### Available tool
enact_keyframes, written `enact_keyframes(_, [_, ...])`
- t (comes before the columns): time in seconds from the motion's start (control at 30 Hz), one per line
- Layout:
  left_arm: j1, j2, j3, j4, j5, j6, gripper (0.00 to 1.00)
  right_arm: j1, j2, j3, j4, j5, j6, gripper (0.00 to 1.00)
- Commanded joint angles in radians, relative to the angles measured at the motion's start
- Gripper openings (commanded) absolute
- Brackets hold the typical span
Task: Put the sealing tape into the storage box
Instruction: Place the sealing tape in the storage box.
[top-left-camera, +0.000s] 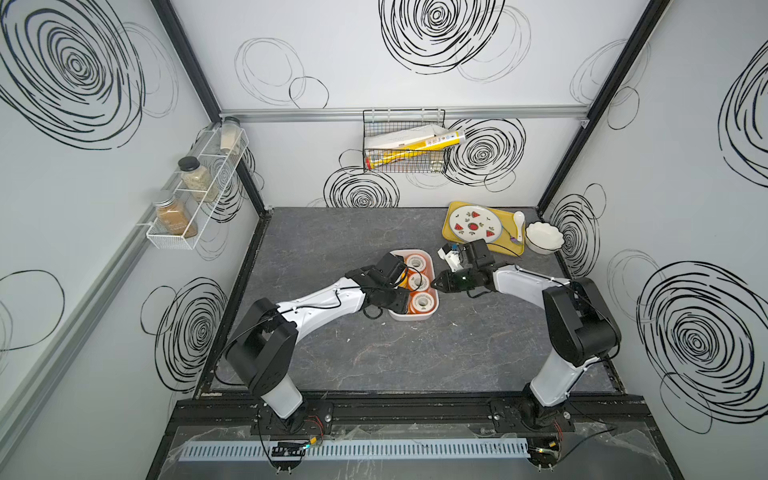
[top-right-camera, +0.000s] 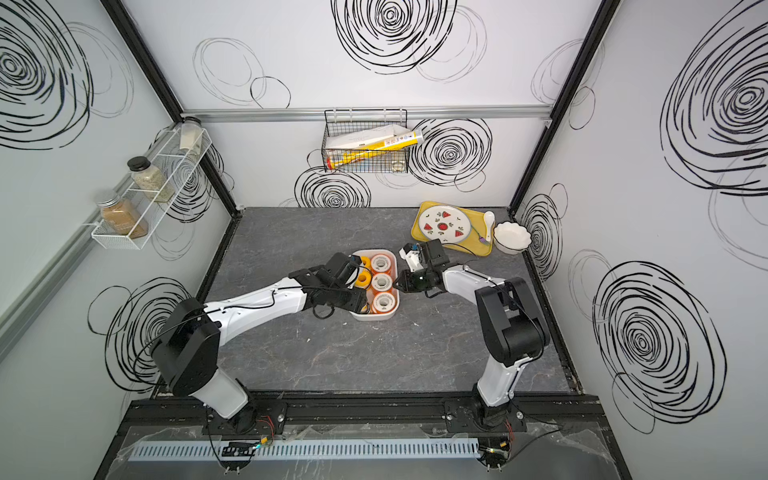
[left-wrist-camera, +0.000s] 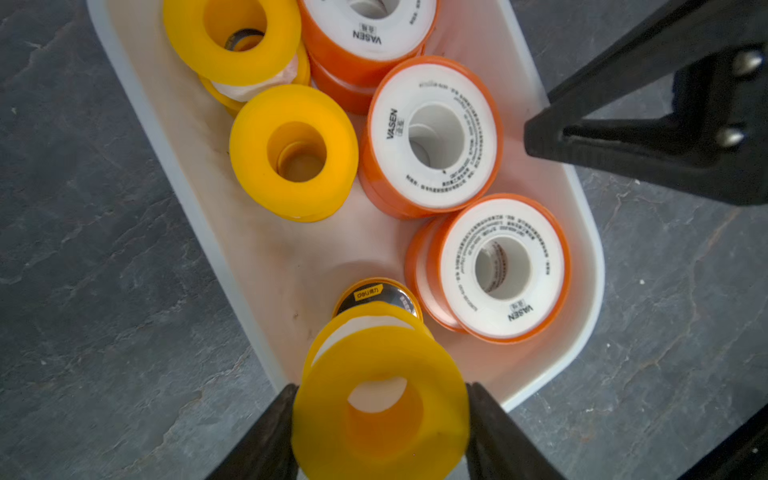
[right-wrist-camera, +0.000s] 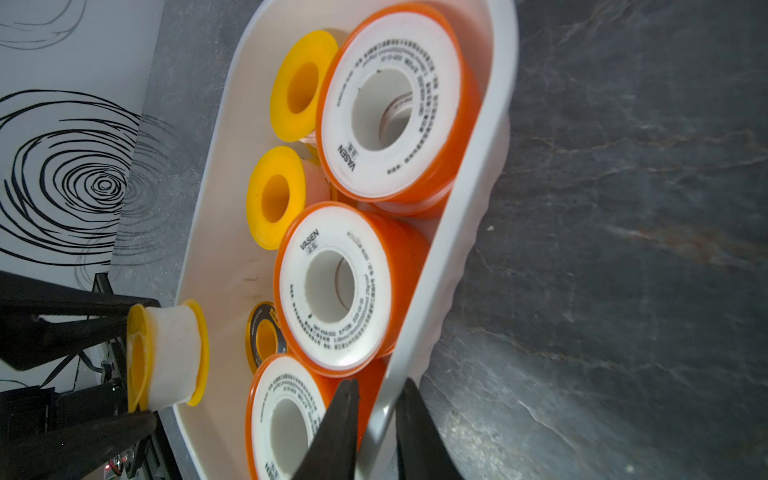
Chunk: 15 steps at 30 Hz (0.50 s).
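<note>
Left gripper (left-wrist-camera: 381, 388) pinching a yellow tape spool (left-wrist-camera: 332, 424) above the near end of the storage box (left-wrist-camera: 582, 232), mid-table. My right gripper (right-wrist-camera: 380, 384) is clamped on the box's right rim. Farther in, orange spools (left-wrist-camera: 434, 137) and loose yellow spools (left-wrist-camera: 293, 153) lie inside.

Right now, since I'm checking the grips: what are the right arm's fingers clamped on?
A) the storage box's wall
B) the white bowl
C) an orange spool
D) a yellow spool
A: in the right wrist view the fingers straddle the wall of the storage box, one inside and one outside.
</note>
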Motion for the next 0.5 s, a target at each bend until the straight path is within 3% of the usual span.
enact_keyframes(0.0, [0.01, 0.027, 0.031, 0.034, 0.02, 0.028, 0.63, 0.011, 0.013, 0.022, -0.025, -0.012, -0.005, 0.23])
enact_keyframes(0.47, [0.011, 0.107, 0.066, 0.032, -0.005, 0.037, 0.63, 0.011, 0.015, 0.015, -0.028, -0.009, -0.009, 0.23])
